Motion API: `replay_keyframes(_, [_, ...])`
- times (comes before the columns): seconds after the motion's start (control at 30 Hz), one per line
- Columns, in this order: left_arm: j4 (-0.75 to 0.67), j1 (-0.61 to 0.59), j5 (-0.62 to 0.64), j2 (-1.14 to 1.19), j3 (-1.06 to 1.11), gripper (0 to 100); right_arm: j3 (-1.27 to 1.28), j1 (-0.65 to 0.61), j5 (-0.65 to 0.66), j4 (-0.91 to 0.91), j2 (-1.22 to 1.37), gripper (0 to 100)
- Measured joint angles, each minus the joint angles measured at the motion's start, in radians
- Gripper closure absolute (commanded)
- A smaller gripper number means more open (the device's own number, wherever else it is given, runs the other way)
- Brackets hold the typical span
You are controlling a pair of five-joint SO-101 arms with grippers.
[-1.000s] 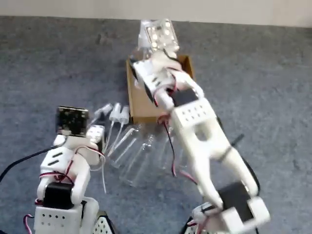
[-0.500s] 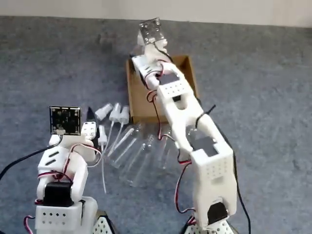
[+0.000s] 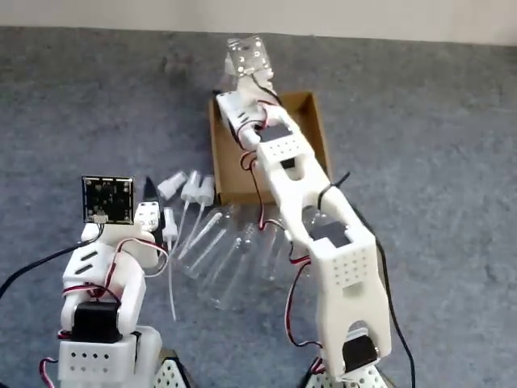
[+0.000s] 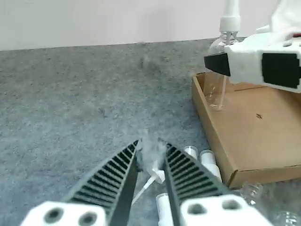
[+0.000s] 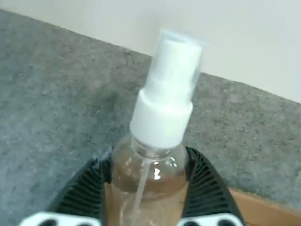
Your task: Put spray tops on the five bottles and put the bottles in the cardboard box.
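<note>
High view: right arm (image 3: 291, 162) over the cardboard box (image 3: 230, 171) at 12 o'clock; bare bottles (image 3: 234, 255) at table (image 3: 420, 162) centre, loose spray tops (image 3: 190, 187) at 9. Left wrist: left hand (image 4: 149, 160) slightly apart, gripping nothing. Right wrist: right hand (image 5: 146, 188) clamped on capped bottle (image 5: 157, 136) near the box corner. If let go there, it could catch the rim and topple outside.

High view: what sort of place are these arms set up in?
Probably an indoor tabletop test setup: a grey carpet-like covering running up to a plain pale wall, two small white arms, and a cardboard box with loose bottles beside it.
</note>
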Motion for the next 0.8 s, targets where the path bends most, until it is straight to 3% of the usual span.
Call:
replay_keyframes(0.2, [0.000,0.000,0.000,0.000,0.000,99,0.000,0.000,0.000,0.000,0.000,99.0])
replay_keyframes(0.43, [0.000,0.000,0.000,0.000,0.000,99,-0.002,-0.009,0.002,0.037,-0.002,87.6])
replay_keyframes(0.8, [0.000,0.000,0.000,0.000,0.000,99,-0.003,-0.015,0.003,0.046,-0.002,85.8])
